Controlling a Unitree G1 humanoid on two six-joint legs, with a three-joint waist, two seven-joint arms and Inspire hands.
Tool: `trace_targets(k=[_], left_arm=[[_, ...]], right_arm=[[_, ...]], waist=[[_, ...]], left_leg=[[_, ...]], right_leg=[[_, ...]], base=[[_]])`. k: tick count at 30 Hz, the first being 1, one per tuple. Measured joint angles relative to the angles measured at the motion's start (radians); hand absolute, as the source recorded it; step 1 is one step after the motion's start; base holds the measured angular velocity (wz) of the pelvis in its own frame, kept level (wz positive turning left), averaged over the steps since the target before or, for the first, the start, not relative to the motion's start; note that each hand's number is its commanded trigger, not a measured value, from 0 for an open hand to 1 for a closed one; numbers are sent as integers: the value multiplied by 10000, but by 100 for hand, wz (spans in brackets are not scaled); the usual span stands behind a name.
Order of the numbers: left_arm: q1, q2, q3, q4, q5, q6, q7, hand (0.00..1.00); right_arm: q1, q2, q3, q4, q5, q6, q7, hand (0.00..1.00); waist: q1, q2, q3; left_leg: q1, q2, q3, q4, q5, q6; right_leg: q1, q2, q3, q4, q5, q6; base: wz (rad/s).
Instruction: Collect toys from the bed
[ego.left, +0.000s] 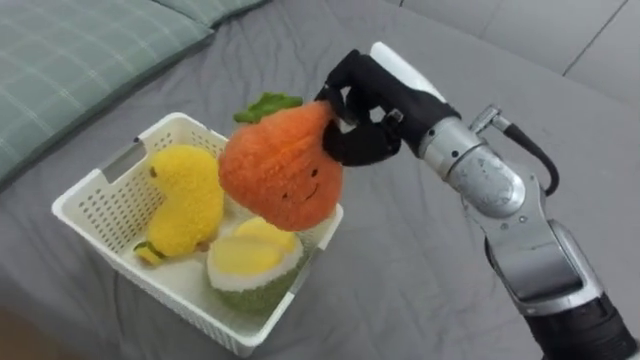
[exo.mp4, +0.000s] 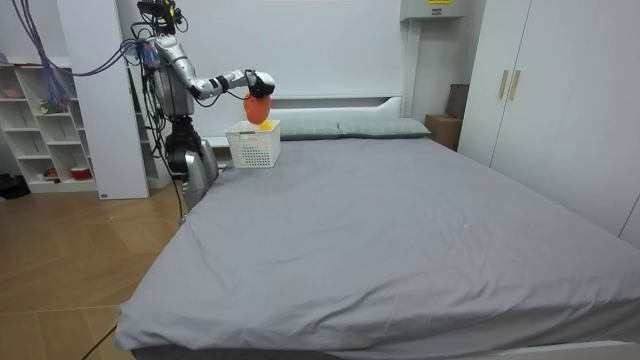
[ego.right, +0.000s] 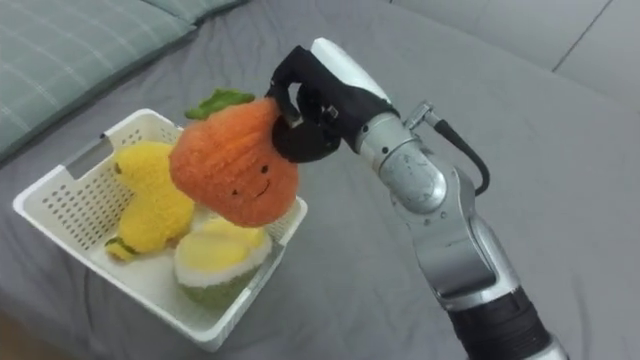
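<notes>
Fuzzy plush on the orange toy (ego.left: 285, 170) pinched in the right hand (ego.left: 372, 112) with matt black fingers (ego.left: 345, 72) — likewise the yellow toy (ego.left: 187, 200) below them. Beneath, the basket (ego.left: 100, 205) is smooth white plastic — the sheet (ego.left: 400, 260) matt grey cloth.

Soft, even indoor light falls from above. The grey bed (ego.left: 400, 270) is evenly lit, with only a faint shadow beside the white basket (ego.left: 100, 205). The orange plush toy (ego.left: 285, 170) shades the green and yellow toy (ego.left: 250, 272) beneath it. Pale highlights streak the metal wrist behind the right hand (ego.left: 365, 110). In the room view the white wall (exo.mp4: 320, 50) is bright, and the bed's edge darkens the wooden floor (exo.mp4: 60, 250).
</notes>
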Motion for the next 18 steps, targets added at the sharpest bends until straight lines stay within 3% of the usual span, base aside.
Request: trace_targets(k=[5, 6, 7, 8, 9, 18], left_arm=[[-54, -8, 3, -29, -2, 130, 116, 0], [-60, -14, 3, -29, -1, 181, 116, 0], [-60, -16, 4, -29, -2, 199, 115, 0], [-77, -15, 1, -22, -3, 258, 111, 0], [-77, 5, 8, 0, -4, 308, 109, 0], [68, 30, 19, 94, 14, 496, -112, 0]], right_arm=[[-394, 154, 629, 643, -599, 205, 0, 100], [-394, 155, 714, 709, -677, 205, 1, 76], [-397, 155, 743, 764, -719, 203, 1, 60], [-443, 155, 806, 953, -781, 208, 1, 15], [-469, 157, 885, 1105, -816, 235, 1, 0], [-488, 68, 1002, 1437, -801, 322, 24, 0]], waist=[[297, -13, 12], [329, -17, 18], [367, -21, 17], [485, -43, 29], [587, -35, 55], [525, -72, 43]], left_leg=[[-370, -183, -573, 151, 130, -8], [-438, -234, -734, 166, 174, -4], [-500, -259, -809, 176, 195, -2], [-518, -286, -881, 188, 221, 1], [-553, -300, -928, 235, 220, 0], [-654, -363, -1076, 348, 262, -8]], right_leg=[[-109, -108, -470, 6, -42, 39], [-115, -128, -603, 0, -47, 46], [-123, -141, -675, -1, -51, 52], [-131, -155, -705, -2, -55, 58], [-130, -155, -713, -4, -55, 59], [-130, -172, -688, 9, -58, 62]], base=[[37], [34], [36], [22], [19], [6]])
